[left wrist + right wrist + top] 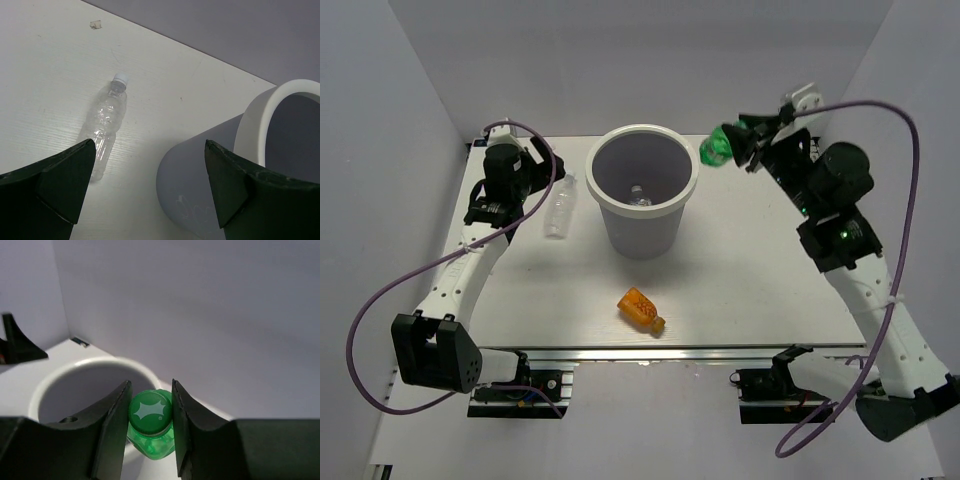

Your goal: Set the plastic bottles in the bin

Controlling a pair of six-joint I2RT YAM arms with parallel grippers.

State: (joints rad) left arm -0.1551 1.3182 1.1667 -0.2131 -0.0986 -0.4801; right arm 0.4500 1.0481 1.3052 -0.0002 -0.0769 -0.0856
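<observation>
The white bin (677, 222) stands at the table's back centre; a clear bottle (639, 195) lies inside it. My right gripper (744, 148) is shut on the green bottle (717, 148), held in the air just right of the bin's rim; in the right wrist view the green bottle (150, 426) sits cap-first between the fingers above the bin (60, 377). A clear bottle with a pale cap (560, 206) lies left of the bin, also in the left wrist view (106, 124). My left gripper (546, 168) is open, above it. The orange bottle (642, 309) lies in front of the bin.
White walls close in the table on the left, back and right. The table's front edge carries a metal rail (650, 352) with both arm bases. The bin's side (210, 175) fills the right of the left wrist view.
</observation>
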